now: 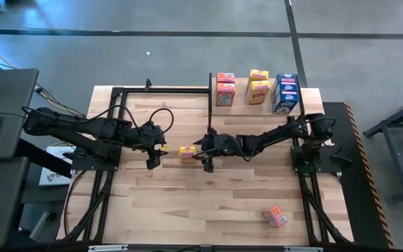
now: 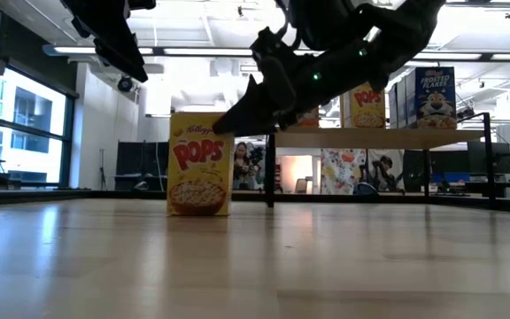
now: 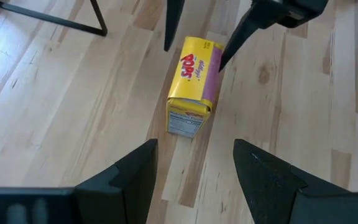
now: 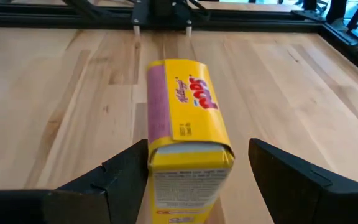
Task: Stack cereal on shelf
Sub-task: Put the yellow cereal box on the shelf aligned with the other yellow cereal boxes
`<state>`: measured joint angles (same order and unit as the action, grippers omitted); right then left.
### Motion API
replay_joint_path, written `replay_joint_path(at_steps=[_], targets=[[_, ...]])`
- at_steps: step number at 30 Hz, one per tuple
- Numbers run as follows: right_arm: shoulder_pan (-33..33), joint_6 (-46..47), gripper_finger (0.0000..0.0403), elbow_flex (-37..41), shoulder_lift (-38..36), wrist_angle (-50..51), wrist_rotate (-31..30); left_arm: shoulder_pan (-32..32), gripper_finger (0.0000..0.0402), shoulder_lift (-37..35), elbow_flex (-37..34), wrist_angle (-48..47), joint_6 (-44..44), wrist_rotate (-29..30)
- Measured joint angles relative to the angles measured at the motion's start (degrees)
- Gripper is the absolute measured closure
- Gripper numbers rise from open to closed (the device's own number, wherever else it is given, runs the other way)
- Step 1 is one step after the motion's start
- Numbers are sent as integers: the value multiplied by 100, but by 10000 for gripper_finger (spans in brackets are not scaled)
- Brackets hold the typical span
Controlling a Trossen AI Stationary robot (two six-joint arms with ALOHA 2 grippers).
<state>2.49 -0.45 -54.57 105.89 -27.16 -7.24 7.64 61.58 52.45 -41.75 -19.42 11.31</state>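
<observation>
Yellow Pops box (image 1: 187,154) stands upright on the plank tabletop (image 1: 208,203) mid-table, well short of the shelf (image 1: 313,98) where other cereal boxes (image 1: 225,89) already sit; the right gripper (image 4: 194,171) has its fingers spread wide either side of the box without touching, so this looks like the pick-up step. Next, I'd say, those fingers must close squarely on the box's sides, then lift it to the shelf. The left gripper (image 3: 194,171) hangs near the box, jaws parted and empty, and the pictures show some free room on the shelf between and beside its boxes.
</observation>
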Motion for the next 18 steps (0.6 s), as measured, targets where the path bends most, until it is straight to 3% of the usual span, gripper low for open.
replay_joint_path(at_steps=[6, 18], targets=[[4, 2, 145, 0, 0, -57, 169, 0, 202, 0, 2, 2, 2, 0], [4, 49, 230, 0, -2, -55, 411, 0, 202, 0, 2, 3, 4, 0]])
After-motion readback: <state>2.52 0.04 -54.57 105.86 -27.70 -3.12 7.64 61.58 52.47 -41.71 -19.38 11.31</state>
